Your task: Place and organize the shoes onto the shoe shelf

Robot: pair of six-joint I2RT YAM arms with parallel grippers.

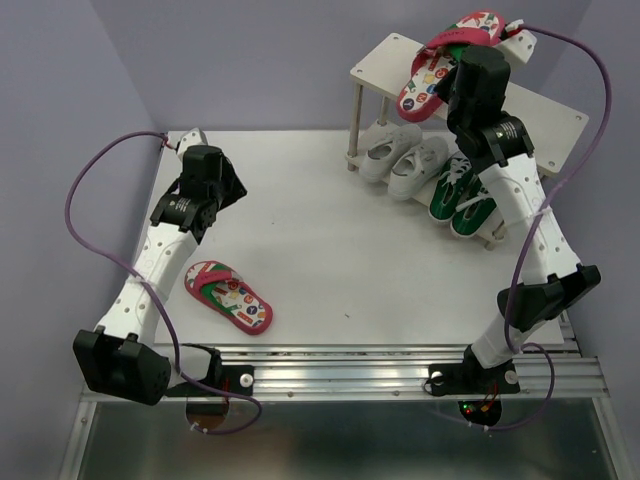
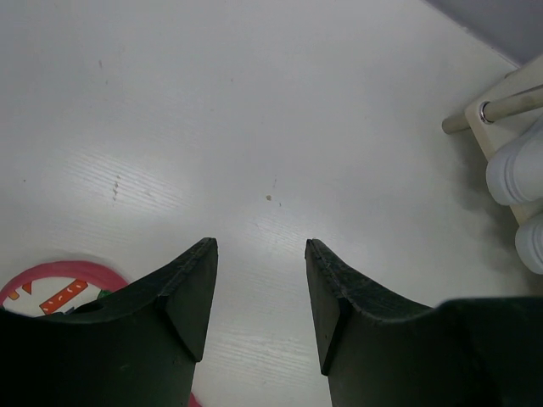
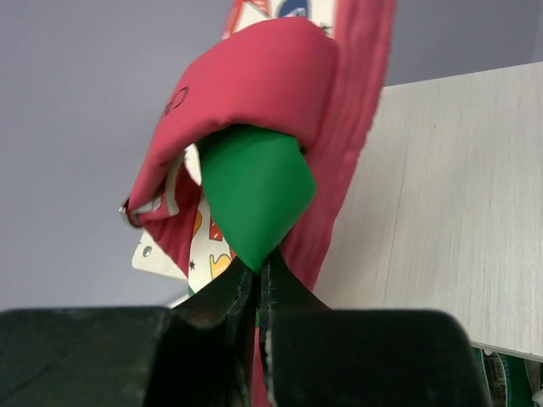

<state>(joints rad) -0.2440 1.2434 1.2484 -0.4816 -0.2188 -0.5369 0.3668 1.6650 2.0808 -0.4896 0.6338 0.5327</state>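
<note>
- A robotics lab test cell: plain lavender walls (image 1: 250,60) box in a white table (image 1: 330,250).
- Left arm (image 1: 160,260) and right arm (image 1: 520,200) are bolted to an aluminium rail (image 1: 340,375), with purple cables (image 1: 67,205) trailing.

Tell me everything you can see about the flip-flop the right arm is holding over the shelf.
The flip-flop is red-pink, soft like foam or rubber, with a white insole printed in colourful shapes and a green-lined red-pink strap. The right claw is shut on that strap, so the sole hangs tilted. It is over the left part of the top board of the shoe shelf, one end crossing the board's near edge; whether it touches the board is unclear.
</note>
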